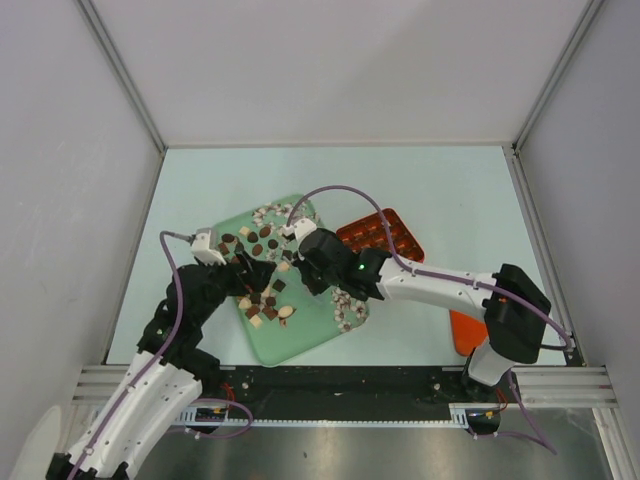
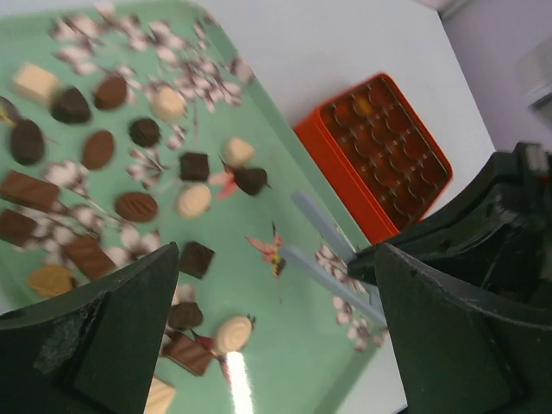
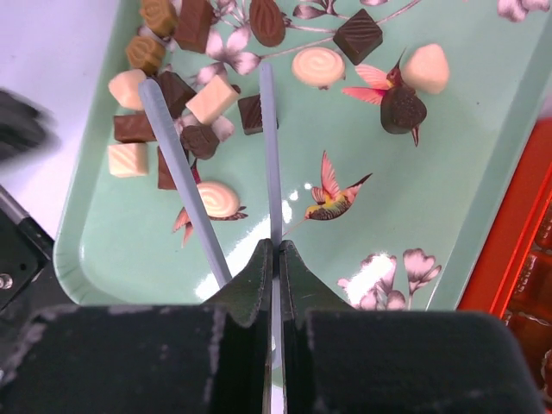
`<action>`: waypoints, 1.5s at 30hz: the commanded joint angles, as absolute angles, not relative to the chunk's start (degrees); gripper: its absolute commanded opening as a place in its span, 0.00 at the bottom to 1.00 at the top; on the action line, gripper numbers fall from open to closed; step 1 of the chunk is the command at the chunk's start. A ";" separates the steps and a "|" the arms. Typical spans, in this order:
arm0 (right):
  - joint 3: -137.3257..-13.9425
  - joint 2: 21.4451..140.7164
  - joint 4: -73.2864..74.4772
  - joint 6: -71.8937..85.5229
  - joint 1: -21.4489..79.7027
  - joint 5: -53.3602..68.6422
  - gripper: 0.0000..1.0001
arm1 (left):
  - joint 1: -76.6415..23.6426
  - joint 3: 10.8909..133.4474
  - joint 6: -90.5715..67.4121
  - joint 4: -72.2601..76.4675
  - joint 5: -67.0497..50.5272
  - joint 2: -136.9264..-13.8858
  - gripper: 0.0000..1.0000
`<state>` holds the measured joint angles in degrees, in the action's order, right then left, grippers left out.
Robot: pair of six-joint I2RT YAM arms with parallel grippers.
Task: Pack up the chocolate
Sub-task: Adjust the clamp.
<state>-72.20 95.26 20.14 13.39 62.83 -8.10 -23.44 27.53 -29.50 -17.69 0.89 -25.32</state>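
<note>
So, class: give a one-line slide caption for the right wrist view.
Right gripper shut on pale blue tongs, tips over chocolates on the green floral tray.

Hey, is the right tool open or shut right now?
Shut: in the right wrist view the right tool has its fingers closed together on the pale blue tweezers, whose prongs stand spread above the chocolate.

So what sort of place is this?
Probably a robotics test booth: plain white walls box in a table, two robot arms sit at its edge, chocolates lie on a green tray.
</note>
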 commanded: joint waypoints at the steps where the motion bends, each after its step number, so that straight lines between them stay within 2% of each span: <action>1: -68.83 90.02 12.75 15.55 63.02 -7.12 0.00 | -23.12 22.95 -39.01 -8.36 -10.54 -26.63 0.99; 5: -65.14 87.28 8.97 16.61 63.02 -5.80 0.00 | -23.12 19.69 -44.45 -2.47 -13.71 -27.77 0.96; 11: -62.93 85.43 5.72 18.02 62.67 -4.40 0.00 | -23.90 16.09 -49.65 4.57 -14.94 -28.65 0.79; 12: -62.67 85.43 5.36 18.02 62.75 -4.31 0.00 | -24.08 15.74 -49.92 5.09 -14.77 -28.74 0.73; 14: -62.49 85.43 5.19 18.19 62.67 -4.39 0.00 | -24.61 15.38 -50.62 5.19 -13.72 -28.65 0.67; 15: -62.40 85.52 5.01 18.28 62.58 -4.48 0.00 | -24.78 15.38 -50.71 5.10 -13.45 -28.65 0.59; 17: -62.31 85.61 4.75 18.28 62.75 -4.83 0.00 | -25.22 15.56 -51.15 4.66 -12.40 -28.57 0.53; 20: -61.79 85.52 3.78 18.37 62.84 -5.97 0.00 | -25.58 15.56 -52.20 3.87 -11.34 -28.39 0.35; 22: -60.91 85.34 2.91 18.28 62.93 -6.33 0.00 | -25.66 15.56 -53.69 3.34 -10.73 -28.30 0.30; 23: -60.47 85.08 1.86 18.37 63.02 -6.59 0.00 | -25.66 15.47 -54.40 2.90 -10.29 -28.13 0.24; 28: -57.31 83.15 -3.42 19.42 63.19 -7.55 0.05 | -25.84 14.50 -60.89 1.94 -8.44 -26.99 0.12; 29: -56.26 82.71 -4.73 19.60 63.19 -8.08 0.07 | -25.93 14.07 -62.04 1.76 -8.09 -26.72 0.10; 32: -52.93 80.43 -8.24 20.04 63.37 -10.02 0.22 | -25.84 12.93 -66.78 2.46 -6.86 -25.58 0.05; 35: -48.37 77.09 -13.42 19.69 63.46 -11.07 0.41 | -25.84 11.52 -71.53 4.04 -5.80 -24.44 0.02; 37: -45.81 75.33 -16.60 19.43 63.46 -10.90 0.49 | -25.84 10.73 -74.77 5.61 -5.36 -24.00 0.02; 38: -44.57 73.67 -19.74 19.08 63.46 -10.72 0.58 | -25.84 10.37 -75.84 6.23 -5.27 -24.08 0.02; 41: -40.26 71.29 -26.25 17.67 63.46 -8.53 0.74 | -25.84 9.49 -79.62 9.04 -5.80 -24.43 0.02; 45: -37.36 71.01 -31.46 16.70 63.63 -5.54 0.82 | -25.93 8.53 -83.58 12.39 -6.77 -25.05 0.02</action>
<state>-38.79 72.20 -20.10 18.48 63.16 -7.86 -25.80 9.15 -76.73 5.87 -6.22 -24.80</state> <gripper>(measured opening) 0.801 0.190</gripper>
